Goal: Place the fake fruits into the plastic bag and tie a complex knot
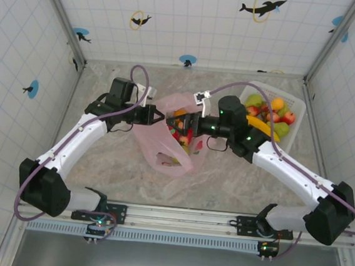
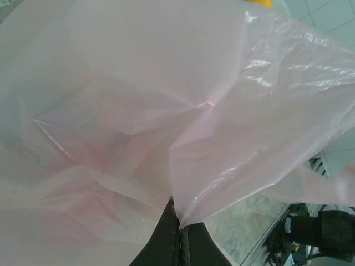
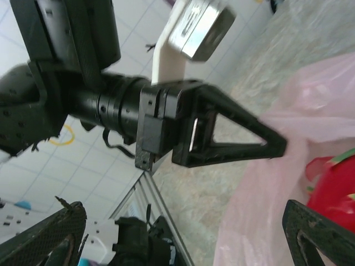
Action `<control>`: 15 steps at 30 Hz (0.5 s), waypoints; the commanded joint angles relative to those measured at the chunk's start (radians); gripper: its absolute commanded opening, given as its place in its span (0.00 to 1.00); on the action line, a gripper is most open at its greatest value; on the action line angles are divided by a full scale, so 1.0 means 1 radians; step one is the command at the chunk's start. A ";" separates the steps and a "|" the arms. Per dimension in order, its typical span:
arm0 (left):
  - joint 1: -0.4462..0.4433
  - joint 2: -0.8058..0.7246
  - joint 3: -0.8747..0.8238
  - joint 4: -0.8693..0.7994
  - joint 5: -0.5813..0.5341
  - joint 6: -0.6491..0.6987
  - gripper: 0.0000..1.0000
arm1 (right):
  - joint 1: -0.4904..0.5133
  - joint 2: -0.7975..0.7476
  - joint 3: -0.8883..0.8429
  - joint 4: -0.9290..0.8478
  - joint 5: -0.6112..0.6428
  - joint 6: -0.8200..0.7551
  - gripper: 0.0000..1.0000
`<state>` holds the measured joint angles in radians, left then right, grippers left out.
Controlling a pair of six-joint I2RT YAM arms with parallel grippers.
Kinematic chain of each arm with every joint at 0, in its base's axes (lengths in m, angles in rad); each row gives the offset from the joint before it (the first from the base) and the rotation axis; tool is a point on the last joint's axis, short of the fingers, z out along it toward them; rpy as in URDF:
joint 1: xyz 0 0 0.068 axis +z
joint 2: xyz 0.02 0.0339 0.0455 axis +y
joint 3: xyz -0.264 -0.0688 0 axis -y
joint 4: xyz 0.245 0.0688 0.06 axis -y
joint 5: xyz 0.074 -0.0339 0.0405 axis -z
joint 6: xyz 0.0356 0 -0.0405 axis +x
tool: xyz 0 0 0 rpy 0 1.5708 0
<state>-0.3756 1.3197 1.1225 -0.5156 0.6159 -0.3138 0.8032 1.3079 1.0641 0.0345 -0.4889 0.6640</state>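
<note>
Plastic bag [image 1: 157, 145], thin translucent pink, lies on the tabletop [image 1: 236, 176], mouth away from me. My left tool [image 1: 159, 115] clenches its rim, and my right tool [image 1: 188, 123] hangs spread and empty over the glossy fake fruits [image 1: 179, 133] inside. Farther right, the white slatted basket [image 1: 270, 88] sits nearest my right arm.

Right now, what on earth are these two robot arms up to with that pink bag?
They are emptying the pink plastic bag of toy fruits. The left fingers are pinched shut on the bag's edge, holding its mouth up. The right fingers stand wide open at that mouth, holding nothing. A few fruits still lie inside, a red fruit among them. More lie in the white basket on the right. No knot is tied.
</note>
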 commanded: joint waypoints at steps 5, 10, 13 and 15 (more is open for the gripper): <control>0.008 0.003 0.032 0.018 -0.015 0.007 0.00 | 0.070 0.060 -0.029 0.170 -0.081 0.088 0.99; 0.008 0.007 0.029 0.024 -0.015 0.007 0.00 | 0.125 0.049 0.008 0.201 -0.086 0.117 1.00; 0.007 0.006 0.022 0.025 -0.019 0.009 0.00 | 0.124 -0.014 0.056 0.079 -0.027 0.057 0.98; 0.008 0.006 0.020 0.025 -0.021 0.009 0.00 | 0.118 -0.063 0.105 -0.062 0.033 -0.014 0.93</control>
<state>-0.3759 1.3205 1.1229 -0.5064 0.6083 -0.3134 0.9279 1.3396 1.0779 0.0879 -0.5259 0.7261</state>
